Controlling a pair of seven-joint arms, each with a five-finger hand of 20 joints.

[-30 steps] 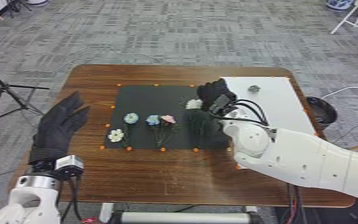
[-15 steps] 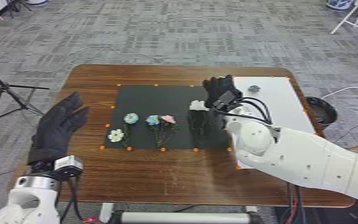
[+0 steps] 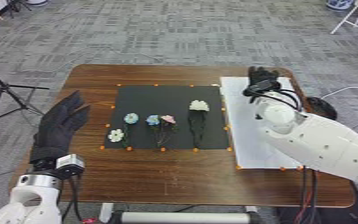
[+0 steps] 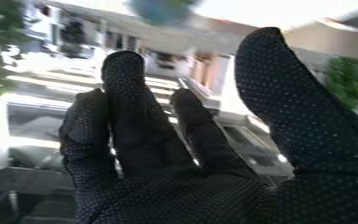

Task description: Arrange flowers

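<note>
On the brown table [image 3: 193, 185], a long-stemmed white flower [image 3: 198, 105] lies on a black mat [image 3: 158, 95], nearer its right edge than its left. The bloom points to the table's far edge, and the stem runs almost straight toward the near edge, its long axis roughly in line with the mat's sides. Left of it, a pink flower [image 3: 168, 119] and a blue flower [image 3: 153, 120] lie close together, blooms away from the near edge, stems toward it. A pale blue flower [image 3: 131, 118] points the same way, nearer the left edge. A smaller white flower [image 3: 116, 135] is near the mat's near left corner (its stem is hard to make out).

The right hand [image 3: 262, 77] is released, fingers extended, over the white sheet [image 3: 260, 150] near the table's far right corner; the hand and forearm hide part of the sheet. The left hand [image 3: 58, 127] is relaxed and empty, fingers straight, by the table's left edge. The thin stems blend into the dark mat.
</note>
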